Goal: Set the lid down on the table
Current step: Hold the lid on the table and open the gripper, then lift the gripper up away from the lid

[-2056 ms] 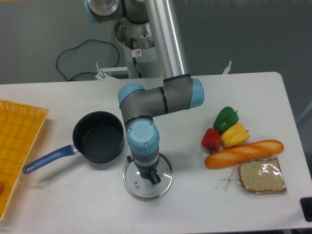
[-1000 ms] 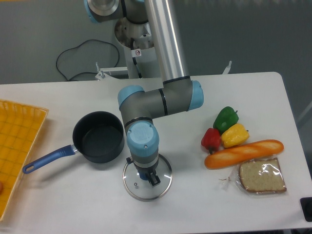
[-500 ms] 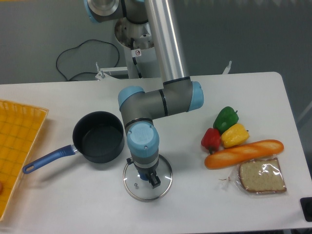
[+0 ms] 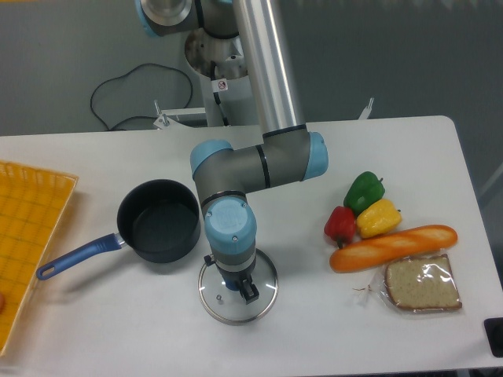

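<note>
The round glass lid lies flat on the white table, just in front of and to the right of the dark saucepan. My gripper points straight down over the lid's centre, and the wrist hides most of it. A sliver of the blue knob shows to the left of one black finger, which stands a little off it. The fingers appear open around the knob.
The saucepan's blue handle points front left toward a yellow-orange tray at the left edge. To the right lie a green pepper, a red pepper, a yellow pepper, a baguette and wrapped bread.
The lid has stayed flat on the table. The blue knob is still in view beside the finger, and the wrist has shifted very slightly.
</note>
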Robot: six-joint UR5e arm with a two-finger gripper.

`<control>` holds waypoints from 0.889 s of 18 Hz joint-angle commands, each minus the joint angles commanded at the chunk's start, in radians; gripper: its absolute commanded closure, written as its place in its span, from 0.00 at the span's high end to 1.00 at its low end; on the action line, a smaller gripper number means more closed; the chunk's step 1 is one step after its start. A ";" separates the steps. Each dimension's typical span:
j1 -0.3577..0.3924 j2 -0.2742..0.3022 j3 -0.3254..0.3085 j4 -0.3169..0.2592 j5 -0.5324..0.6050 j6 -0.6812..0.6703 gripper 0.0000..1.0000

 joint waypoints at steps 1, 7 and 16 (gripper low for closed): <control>0.000 0.000 0.000 0.000 0.000 -0.002 0.92; 0.000 0.008 0.000 0.000 0.000 0.000 0.95; 0.005 0.066 -0.009 -0.003 0.009 -0.020 1.00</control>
